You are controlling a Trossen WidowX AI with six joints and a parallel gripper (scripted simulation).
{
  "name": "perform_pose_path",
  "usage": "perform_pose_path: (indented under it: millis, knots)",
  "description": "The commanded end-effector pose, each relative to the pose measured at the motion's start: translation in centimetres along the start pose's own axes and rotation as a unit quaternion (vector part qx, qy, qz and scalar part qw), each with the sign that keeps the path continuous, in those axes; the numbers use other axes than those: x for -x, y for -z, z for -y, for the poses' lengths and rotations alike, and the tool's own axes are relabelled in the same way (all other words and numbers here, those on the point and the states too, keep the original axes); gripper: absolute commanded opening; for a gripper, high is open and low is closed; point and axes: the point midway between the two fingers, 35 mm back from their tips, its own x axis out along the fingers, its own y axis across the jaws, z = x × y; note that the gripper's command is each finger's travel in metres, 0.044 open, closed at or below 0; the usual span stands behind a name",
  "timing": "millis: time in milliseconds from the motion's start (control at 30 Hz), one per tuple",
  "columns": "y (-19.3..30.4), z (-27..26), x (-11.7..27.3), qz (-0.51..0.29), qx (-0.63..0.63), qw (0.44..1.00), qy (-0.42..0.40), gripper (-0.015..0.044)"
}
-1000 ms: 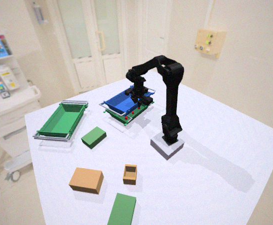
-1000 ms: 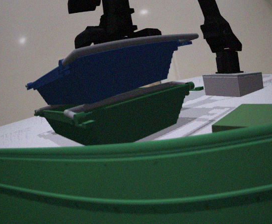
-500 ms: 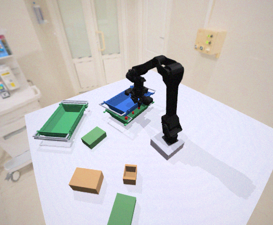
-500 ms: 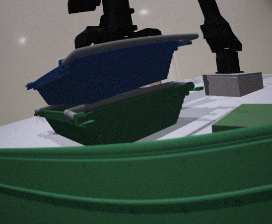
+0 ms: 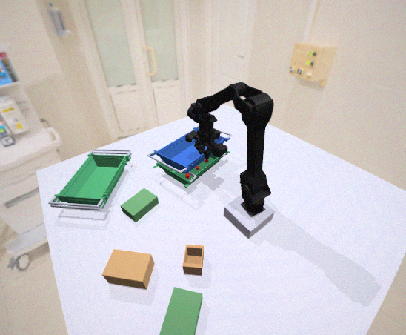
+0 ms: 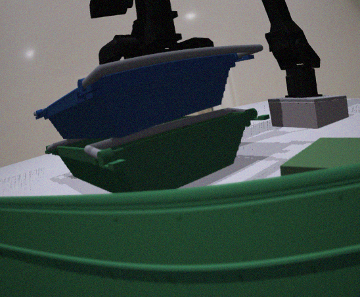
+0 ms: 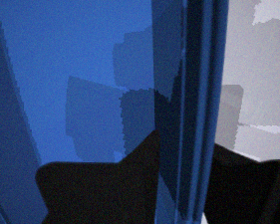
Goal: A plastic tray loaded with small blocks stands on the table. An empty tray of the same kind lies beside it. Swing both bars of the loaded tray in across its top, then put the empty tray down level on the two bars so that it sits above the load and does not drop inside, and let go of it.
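Observation:
My gripper (image 5: pixel 204 153) (image 7: pixel 169 135) is shut on the right long wall of the empty blue tray (image 5: pixel 171 161) (image 6: pixel 153 95) (image 7: pixel 97 44). The blue tray is right over the loaded green tray (image 5: pixel 172 175) (image 6: pixel 179 161), roughly level; its underside is close to the green rim, and I cannot tell if it touches the bars. Its own bars are swung out over its ends. The loaded tray's near wire bar (image 6: pixel 92 151) is swung in across its top; a piece of the far bar (image 6: pixel 56 144) shows at rim height. Red blocks (image 5: pixel 198 167) show inside; most of the load is hidden.
Another green tray (image 5: pixel 63 190) (image 6: pixel 179 230) stands at the left edge, its bars out. A green block (image 5: pixel 140 203) (image 6: pixel 337 152) lies between the trays and the front. An orange block (image 5: pixel 130 264), a small open box (image 5: pixel 193 267) and another green block (image 5: pixel 181 313) are nearer.

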Motion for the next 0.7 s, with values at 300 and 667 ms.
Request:
perform_pose_path:
  millis: [300, 667]
  knots:
    - [0.10, 0.74, -0.70, -0.002, 0.001, 1.000, 0.018, 0.0000]
    - [0.10, 0.74, -0.70, -0.002, 0.001, 1.000, 0.018, 0.0029]
